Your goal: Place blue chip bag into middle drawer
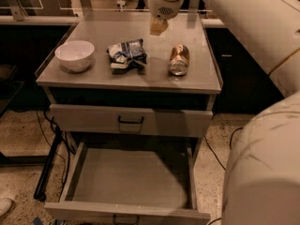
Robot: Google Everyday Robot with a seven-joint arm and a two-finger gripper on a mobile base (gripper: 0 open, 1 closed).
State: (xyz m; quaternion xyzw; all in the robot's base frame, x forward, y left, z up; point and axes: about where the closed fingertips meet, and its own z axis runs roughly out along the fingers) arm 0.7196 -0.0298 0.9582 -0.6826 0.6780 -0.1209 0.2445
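The cabinet top [197, 74] and open middle drawer [131, 184] are viewed by one camera from above and in front, close, angled steeply downward; the gripper [158, 27] is framed above the top's far side.

Tool [158, 26] aloft beside blue chip bag [126, 54]
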